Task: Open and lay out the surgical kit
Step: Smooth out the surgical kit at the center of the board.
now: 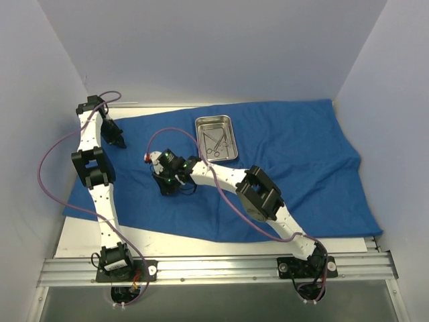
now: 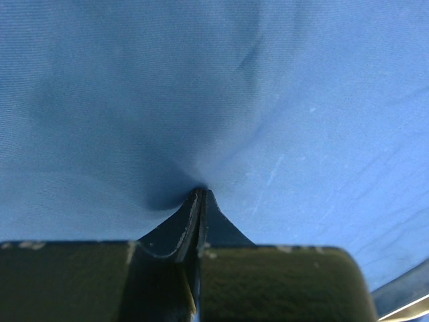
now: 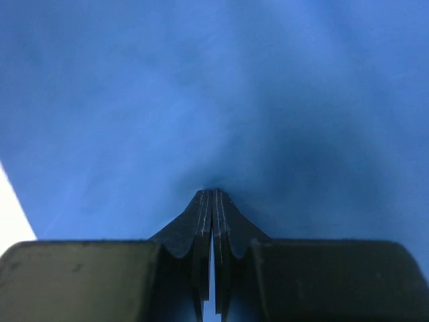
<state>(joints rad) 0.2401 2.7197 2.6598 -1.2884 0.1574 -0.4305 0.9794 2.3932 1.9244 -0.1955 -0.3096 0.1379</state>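
Spreading the blue wrap (image 1: 295,154) across the tabletop (image 1: 80,236), tray (image 1: 201,121) resting on it, you hold left tool (image 2: 201,194) and right tool (image 3: 213,194) clamped shut on cloth; next, draw them gently apart.

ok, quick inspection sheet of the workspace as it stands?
surface: white table, mostly under the blue cloth, which is spread open and wrinkled.
job's things: steel tray upright on the cloth, far centre; thin instruments inside it.
clutter: nothing seen.
grippers: left gripper shut, pinching the cloth near its left edge; right gripper shut, tips at the cloth near the tray, pinch unclear.
cables: purple cable loops beside the left arm; another arcs over the cloth by the right wrist.
surroundings: plain white walls on three sides; metal rail at the near edge.
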